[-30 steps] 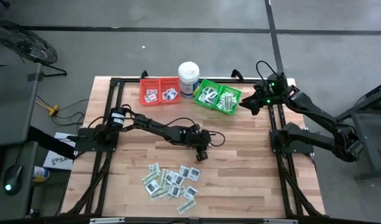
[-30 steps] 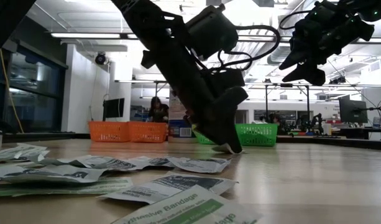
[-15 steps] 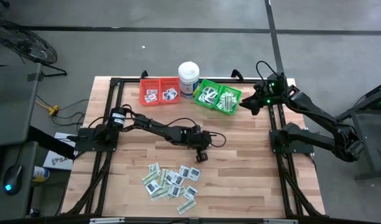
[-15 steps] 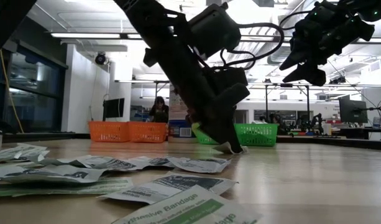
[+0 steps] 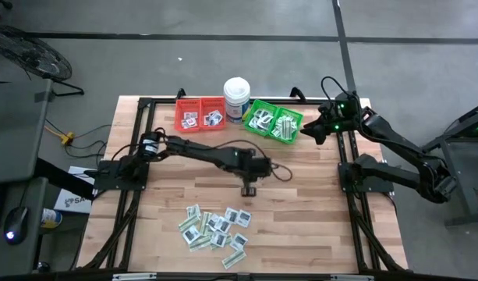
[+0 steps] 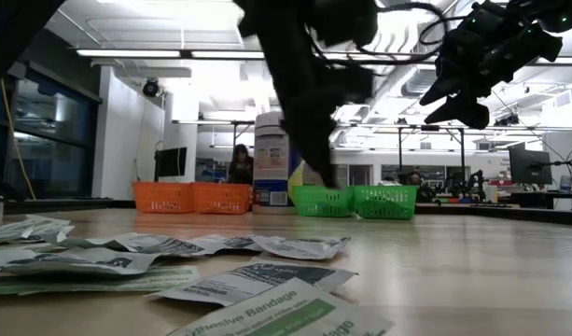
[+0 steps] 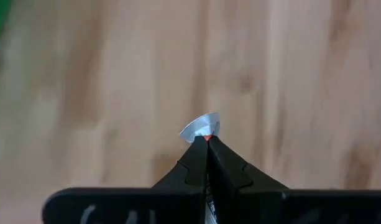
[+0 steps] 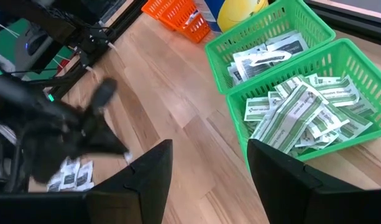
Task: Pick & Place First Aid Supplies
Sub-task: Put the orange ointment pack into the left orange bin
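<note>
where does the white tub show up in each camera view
High view: the white tub stands at the table's far edge, between the red bins and the green bins.
Low view: the tub is in the middle distance, partly behind the dark arm.
Left wrist view: not in it.
Right wrist view: only a blue-and-yellow bit of it shows at the picture's edge.
Shared landmark: the green bins beside it.

Flat packets [image 6: 258, 277] lie scattered on the wooden table [image 6: 472, 271]. Far behind the packets stand orange bins [image 6: 192, 197], a white tub [image 6: 272, 161] and green bins [image 6: 353, 201].
</note>
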`<state>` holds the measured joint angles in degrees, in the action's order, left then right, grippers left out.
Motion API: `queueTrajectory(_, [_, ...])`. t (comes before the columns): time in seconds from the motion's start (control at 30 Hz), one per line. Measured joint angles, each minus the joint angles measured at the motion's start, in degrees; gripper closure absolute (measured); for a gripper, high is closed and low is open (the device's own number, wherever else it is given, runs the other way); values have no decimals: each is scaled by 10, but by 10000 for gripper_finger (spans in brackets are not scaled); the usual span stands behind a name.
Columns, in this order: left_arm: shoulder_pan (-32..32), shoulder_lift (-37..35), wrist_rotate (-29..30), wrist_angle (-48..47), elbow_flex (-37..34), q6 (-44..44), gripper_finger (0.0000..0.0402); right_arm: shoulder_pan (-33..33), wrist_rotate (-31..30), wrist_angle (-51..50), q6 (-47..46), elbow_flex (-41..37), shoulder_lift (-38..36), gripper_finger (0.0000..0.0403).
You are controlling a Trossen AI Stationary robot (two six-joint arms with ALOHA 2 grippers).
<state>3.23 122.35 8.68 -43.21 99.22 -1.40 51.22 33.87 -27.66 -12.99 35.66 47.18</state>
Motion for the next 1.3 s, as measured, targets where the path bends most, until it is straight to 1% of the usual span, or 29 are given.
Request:
queueTrajectory(0.07, [-7, -13, 13, -69, 11, 13, 401, 0, 0, 0, 0, 0, 0, 201])
queueTrajectory(0.13, [-17, -27, 27, -96, 19, 16, 401, 0, 0, 1, 0, 0, 0, 201])
queueTrajectory(0.2, [-28, -48, 45, -157, 19, 16, 401, 0, -2, 1, 0, 0, 0, 201])
queueTrajectory(0.33, [-54, -83, 109, -253, 20, -3, 401, 0, -5, 8, -1, 0, 0, 201])
queueTrajectory(0.5, [-97, -131, 170, -311, 19, -13, 401, 0, -9, 14, -9, 0, 0, 201])
queueTrajectory(0.63, [-138, -178, 202, -322, -16, -4, 401, 0, -13, 21, -18, 0, 0, 201])
queueTrajectory(0.73, [-175, -224, 214, -318, -63, -4, 401, 0, -17, 22, -20, 0, 0, 201])
queueTrajectory(0.8, [-204, -258, 216, -312, -108, -4, 401, 0, -21, 22, -21, 0, 0, 201])
queueTrajectory(0.9, [-251, -311, 210, -263, -190, -4, 401, 0, -32, 22, -20, 0, 0, 201])
queueTrajectory(1.0, [-305, -359, 171, -183, -272, 3, 401, 0, -44, 22, -21, 0, 0, 201])
queueTrajectory(1.1, [-356, -388, 115, -92, -339, 23, 401, 0, -57, 22, -21, 0, 0, 201])
queueTrajectory(1.23, [-416, -393, 43, -4, -393, 27, 401, 0, -74, 23, -25, 0, 0, 201])
queueTrajectory(1.3, [-441, -393, 20, 35, -413, 26, 401, 0, -79, 23, -30, 0, 0, 201])
